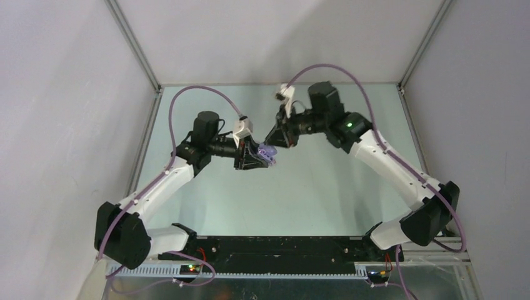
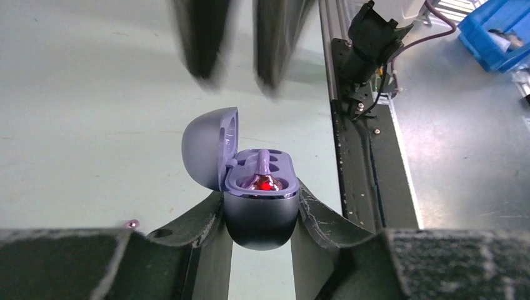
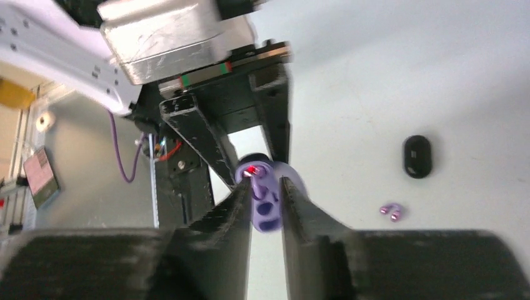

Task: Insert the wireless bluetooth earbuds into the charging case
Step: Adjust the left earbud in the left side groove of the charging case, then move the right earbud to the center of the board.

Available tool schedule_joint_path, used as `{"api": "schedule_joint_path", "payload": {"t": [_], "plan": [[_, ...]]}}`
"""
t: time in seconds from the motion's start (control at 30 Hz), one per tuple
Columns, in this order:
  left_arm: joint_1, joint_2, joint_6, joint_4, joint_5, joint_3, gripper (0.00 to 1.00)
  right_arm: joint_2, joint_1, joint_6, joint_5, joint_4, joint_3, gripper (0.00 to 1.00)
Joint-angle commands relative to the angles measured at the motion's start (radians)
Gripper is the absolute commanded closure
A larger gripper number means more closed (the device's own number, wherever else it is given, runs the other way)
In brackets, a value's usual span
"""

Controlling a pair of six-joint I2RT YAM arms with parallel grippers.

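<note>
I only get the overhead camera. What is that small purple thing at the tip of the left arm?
Observer: An earbud case with its lid open, clamped in the left gripper.
Operator: Is anything inside it?
Observer: One lilac bud stands in it, next to a red light.
Operator: Are there more buds lying around?
Observer: A small lilac piece, probably another bud, lies loose on the table near a black oval thing.
</note>
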Motion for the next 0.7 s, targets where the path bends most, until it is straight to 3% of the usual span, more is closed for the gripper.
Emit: {"api": "schedule_joint_path", "payload": {"t": [0.0,0.03,0.07,0.13,0.17,0.3,0.4,0.5,0.67], "plan": [[0.024,-0.046,0.066,-0.018,0.012,0.047,1.00,-0.115,-0.113,-0.026,-0.061,-0.048,0.123,0.63],[0.029,-0.050,0.076,-0.027,0.011,0.049,1.00,-0.124,-0.145,-0.038,-0.057,-0.050,0.121,0.55],[0.039,-0.059,0.080,-0.030,0.009,0.049,1.00,-0.142,-0.159,-0.071,-0.053,-0.048,0.108,0.34],[0.057,-0.074,0.091,-0.043,0.006,0.051,1.00,-0.162,-0.201,-0.105,-0.047,-0.025,0.050,0.06],[0.063,-0.078,0.098,-0.052,0.005,0.057,1.00,-0.164,-0.231,-0.106,-0.046,0.006,0.027,0.03],[0.098,-0.118,0.170,-0.143,0.012,0.088,1.00,-0.103,-0.290,-0.147,-0.019,0.030,-0.046,0.01],[0.120,-0.141,0.227,-0.215,0.027,0.112,1.00,0.035,-0.286,-0.211,0.057,-0.012,-0.009,0.07],[0.130,-0.163,0.250,-0.243,0.035,0.114,1.00,0.256,-0.262,-0.253,0.120,-0.143,0.130,0.16],[0.135,-0.162,0.246,-0.224,0.057,0.098,1.00,0.664,-0.209,-0.287,0.123,-0.539,0.527,0.15]]}}
